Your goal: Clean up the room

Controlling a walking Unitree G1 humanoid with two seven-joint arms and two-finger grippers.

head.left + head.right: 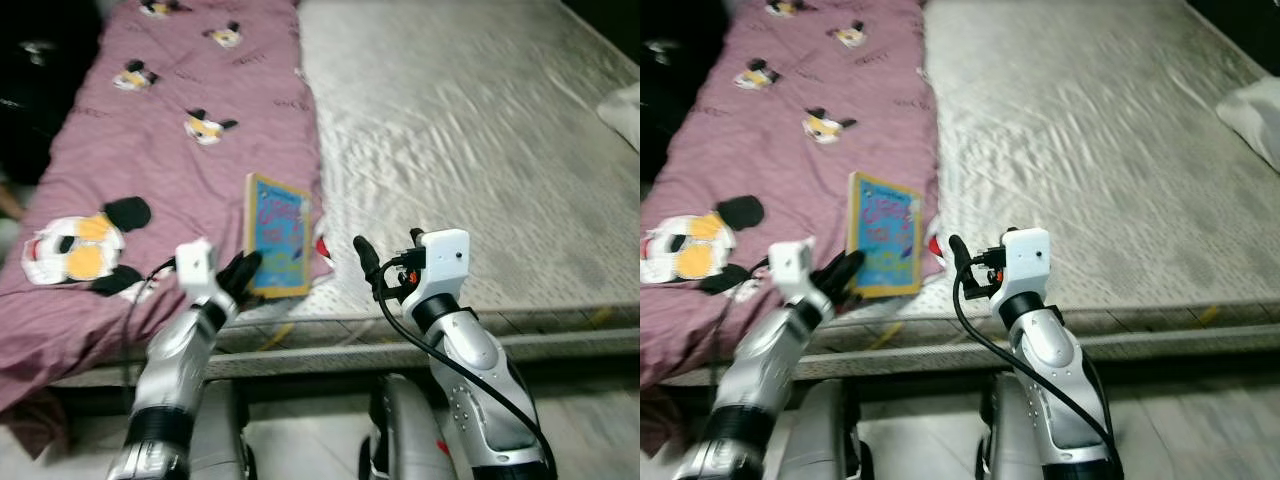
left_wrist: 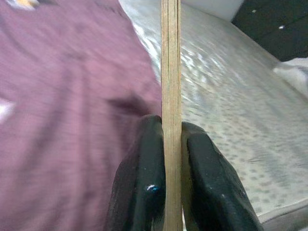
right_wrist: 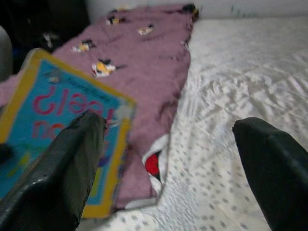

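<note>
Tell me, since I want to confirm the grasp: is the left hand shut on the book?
Yes: in the left wrist view the left hand has a black finger pressed against each side of the book, edge-on.

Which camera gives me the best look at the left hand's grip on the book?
The left wrist view: the left hand has both black fingers clamped on the thin blue, yellow-bordered book, seen edge-on. The eye views show its cover held upright over the purple blanket; the right wrist view shows the cover beside the open right hand.
</note>
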